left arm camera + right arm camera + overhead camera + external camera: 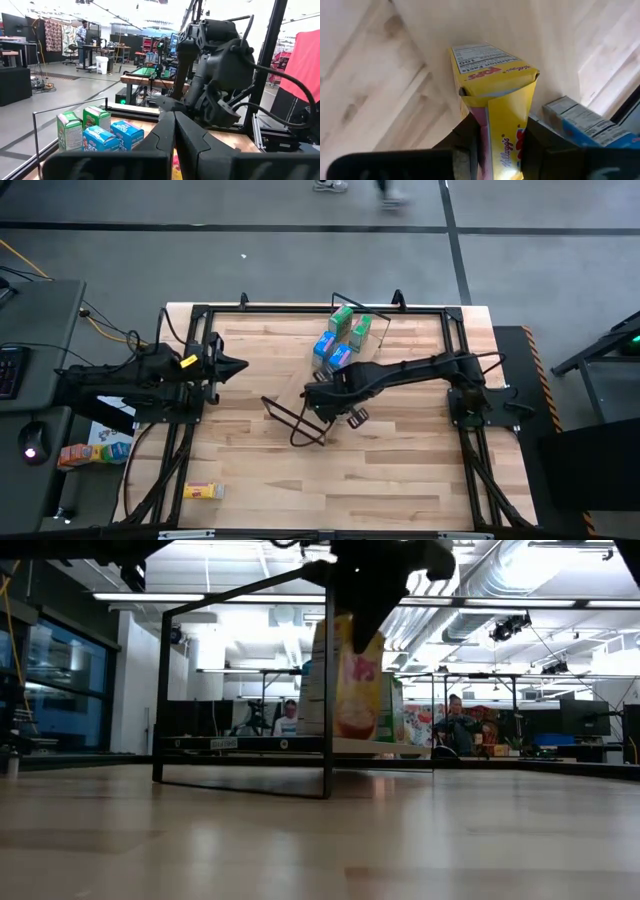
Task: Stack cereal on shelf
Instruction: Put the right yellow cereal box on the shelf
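Two green cereal boxes (351, 323), two blue (331, 350), two yellow: one (495, 100) clamped between the right jaws, one (203, 491) far off. One shelf (420, 340).

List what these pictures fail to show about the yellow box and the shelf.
- High view: the yellow box is hidden under the right gripper.
- Right wrist view: the fingers cover the yellow box's lower part.
- Low view: the shelf board sits edge-on, its top unseen.
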Action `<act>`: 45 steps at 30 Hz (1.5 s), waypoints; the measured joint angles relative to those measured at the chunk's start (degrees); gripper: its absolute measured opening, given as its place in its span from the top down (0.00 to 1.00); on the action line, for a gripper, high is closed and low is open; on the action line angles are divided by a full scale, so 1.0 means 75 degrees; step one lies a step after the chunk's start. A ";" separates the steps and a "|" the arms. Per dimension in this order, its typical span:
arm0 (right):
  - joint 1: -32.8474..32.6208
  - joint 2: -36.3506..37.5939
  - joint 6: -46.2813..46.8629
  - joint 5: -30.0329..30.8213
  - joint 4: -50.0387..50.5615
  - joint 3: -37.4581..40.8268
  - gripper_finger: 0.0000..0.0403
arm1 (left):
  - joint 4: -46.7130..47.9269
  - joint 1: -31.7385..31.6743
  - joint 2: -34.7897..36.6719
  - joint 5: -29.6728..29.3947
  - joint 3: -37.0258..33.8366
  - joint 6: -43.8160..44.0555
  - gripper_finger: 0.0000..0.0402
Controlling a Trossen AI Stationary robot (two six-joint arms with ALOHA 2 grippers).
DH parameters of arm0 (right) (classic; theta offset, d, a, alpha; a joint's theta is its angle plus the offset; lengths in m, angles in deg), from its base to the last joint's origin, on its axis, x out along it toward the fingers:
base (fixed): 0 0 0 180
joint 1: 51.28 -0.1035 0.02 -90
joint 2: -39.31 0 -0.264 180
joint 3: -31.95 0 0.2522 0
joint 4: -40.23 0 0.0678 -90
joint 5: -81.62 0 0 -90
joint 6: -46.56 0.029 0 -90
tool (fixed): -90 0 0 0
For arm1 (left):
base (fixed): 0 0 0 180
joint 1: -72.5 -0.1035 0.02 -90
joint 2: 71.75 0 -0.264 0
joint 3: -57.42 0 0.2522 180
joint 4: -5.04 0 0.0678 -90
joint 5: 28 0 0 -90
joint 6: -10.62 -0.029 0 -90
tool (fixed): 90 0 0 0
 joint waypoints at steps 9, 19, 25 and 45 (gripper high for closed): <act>0.0213 -0.0050 -0.0463 -0.0303 -0.0593 0.0000 0.81 | -0.0008 0.0000 -0.0213 -0.0317 0.0000 -0.0138 0.99; 0.0211 -0.0047 -0.0322 -0.0515 -0.0553 0.0000 0.81 | -0.0063 -0.0009 -0.0334 -0.0385 0.0000 -0.0357 0.99; 0.0211 -0.0039 0.0233 -0.0542 -0.0500 -0.0001 0.81 | -0.0063 -0.0009 -0.0334 -0.0388 0.0000 -0.0399 0.99; -0.0060 -0.0038 0.0001 0.0344 -0.0508 -0.0012 0.43 | -0.0063 -0.0009 -0.0334 -0.0391 0.0000 -0.0400 0.99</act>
